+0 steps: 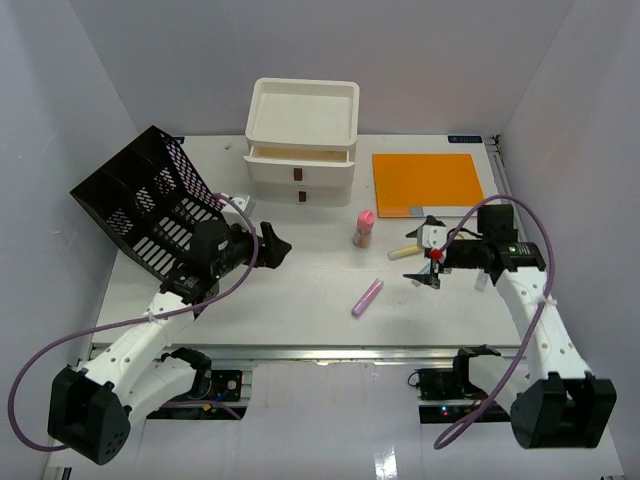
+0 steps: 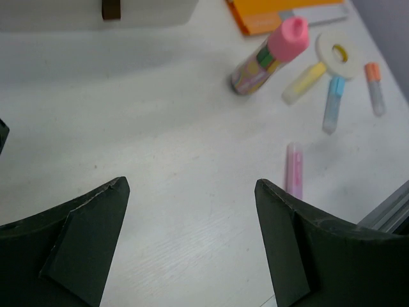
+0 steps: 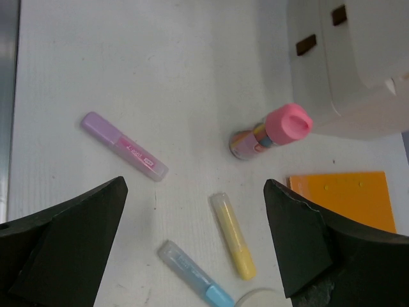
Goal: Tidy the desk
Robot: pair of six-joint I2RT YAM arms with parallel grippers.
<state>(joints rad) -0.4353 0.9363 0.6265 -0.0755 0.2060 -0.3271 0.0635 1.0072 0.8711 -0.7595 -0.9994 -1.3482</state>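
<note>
Left gripper (image 1: pixel 278 245) and right gripper (image 1: pixel 421 257) hover over the counter (image 1: pixel 300 300), jaws spread and empty, pink highlighter (image 1: pixel 367 297) between them.

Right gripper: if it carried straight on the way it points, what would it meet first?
The right gripper, jaws open, seems aimed at bare desk well beyond the yellow highlighter, toward the left gripper; the line passes high over that highlighter. Depth is unclear.
</note>
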